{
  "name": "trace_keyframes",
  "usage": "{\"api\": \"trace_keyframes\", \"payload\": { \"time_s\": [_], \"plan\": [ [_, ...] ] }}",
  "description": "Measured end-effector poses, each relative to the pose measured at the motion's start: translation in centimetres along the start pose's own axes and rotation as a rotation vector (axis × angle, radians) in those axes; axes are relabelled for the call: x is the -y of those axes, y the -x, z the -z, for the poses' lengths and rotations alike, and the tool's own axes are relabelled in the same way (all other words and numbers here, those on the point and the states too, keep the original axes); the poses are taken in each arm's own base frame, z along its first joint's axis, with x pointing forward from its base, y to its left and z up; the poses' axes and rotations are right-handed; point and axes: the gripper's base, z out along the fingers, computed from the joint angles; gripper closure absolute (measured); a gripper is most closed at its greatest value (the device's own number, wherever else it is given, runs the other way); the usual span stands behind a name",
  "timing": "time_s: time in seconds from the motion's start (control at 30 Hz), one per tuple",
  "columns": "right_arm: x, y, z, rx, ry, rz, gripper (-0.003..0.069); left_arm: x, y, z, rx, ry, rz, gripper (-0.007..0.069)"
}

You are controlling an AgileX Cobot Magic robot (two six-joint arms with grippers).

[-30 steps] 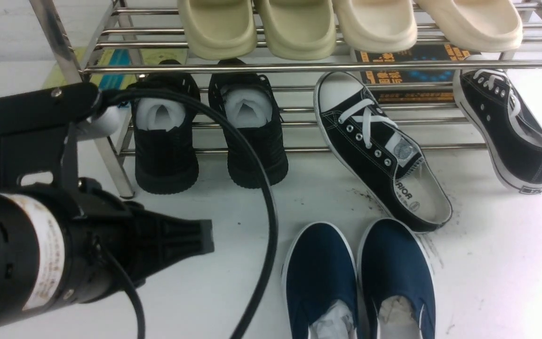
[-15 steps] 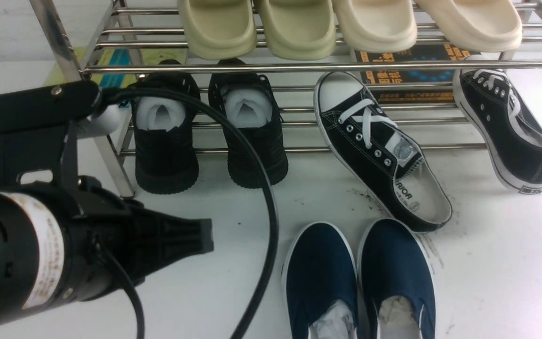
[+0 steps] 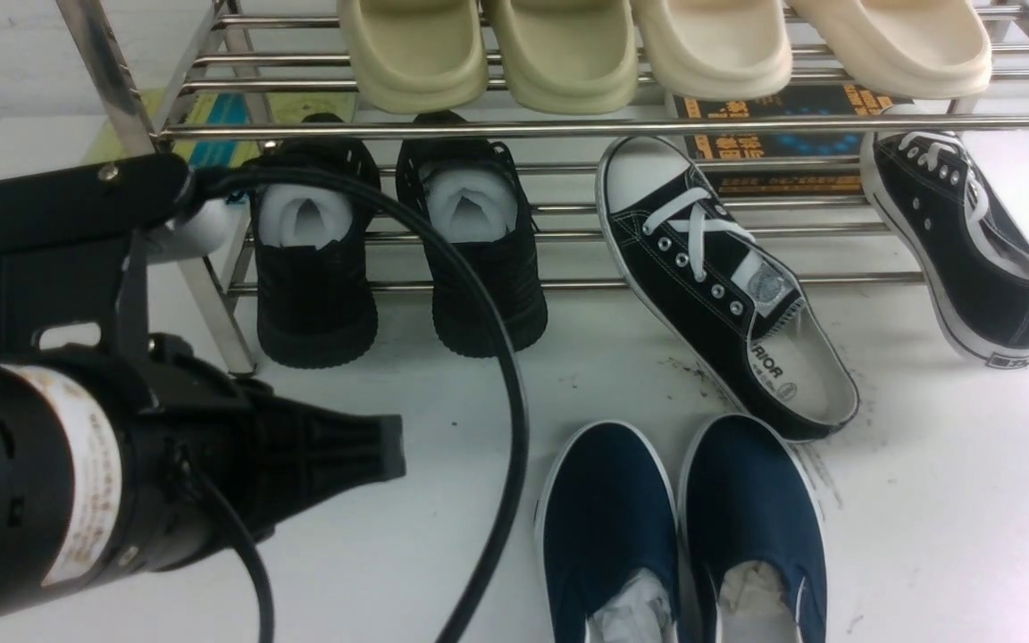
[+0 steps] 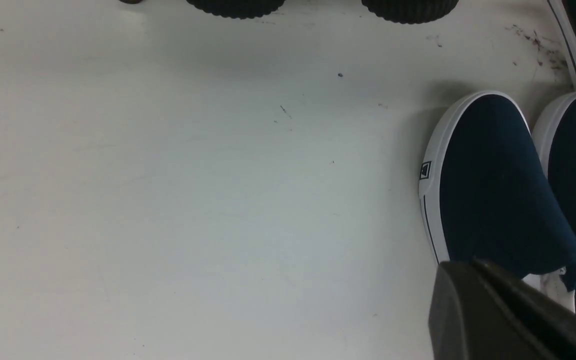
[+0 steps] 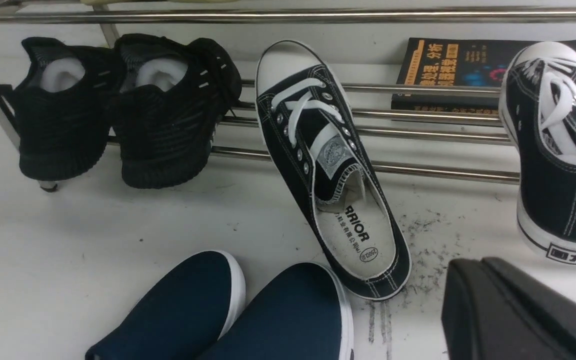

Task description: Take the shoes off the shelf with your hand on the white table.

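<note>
Black lace-up sneaker (image 3: 729,286) touching navy shoes (image 3: 684,527).

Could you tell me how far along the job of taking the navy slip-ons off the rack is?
Done, it seems: both navy slip-ons stand side by side on the white table, clear of the steel shelf. In hand: nothing. The left gripper is shut and empty beside them, and the right gripper is shut and holds nothing either. Left: seemingly nothing; the other shoes are not part of the job.
</note>
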Motion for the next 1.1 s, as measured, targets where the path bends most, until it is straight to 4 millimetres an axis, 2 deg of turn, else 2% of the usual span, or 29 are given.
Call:
{"api": "trace_keyframes", "payload": {
  "time_s": [0.33, 0.43, 0.57, 0.67, 0.73, 0.93, 1.03, 1.1],
  "plan": [
    [0.0, -0.1, 0.0, -0.005, 0.006, 0.001, 0.0657, 0.0, 0.0, 0.0, -0.001, 0.002, 0.000, 0.0611],
    [0.1, -0.9, 0.0, -0.017, -0.002, 0.016, 0.0654, 0.0, 0.0, 0.0, -0.001, 0.002, 0.000, 0.0608],
    [0.8, -2.7, 0.1, -0.033, -0.047, 0.049, 0.0652, 0.0, 0.1, 0.0, 0.007, 0.005, -0.004, 0.0606],
    [1.8, -5.0, 0.3, -0.046, -0.126, 0.068, 0.0649, -0.1, 0.1, 0.0, 0.014, 0.008, -0.008, 0.0606],
    [2.6, -7.3, 0.6, -0.049, -0.199, 0.067, 0.0648, -0.1, 0.1, 0.0, 0.016, 0.009, -0.009, 0.0606],
    [3.8, -11.4, 0.5, -0.103, -0.309, 0.062, 0.0642, -0.1, 0.3, 0.0, 0.031, 0.013, -0.022, 0.0606],
    [3.9, -11.4, 0.6, -0.105, -0.326, 0.089, 0.0638, -0.2, 0.7, 0.8, 0.040, -0.007, -0.049, 0.0606],
    [4.0, -11.4, 0.7, -0.111, -0.332, 0.105, 0.0637, -0.5, 1.5, 2.4, 0.051, -0.033, -0.080, 0.0609]
  ]
}}
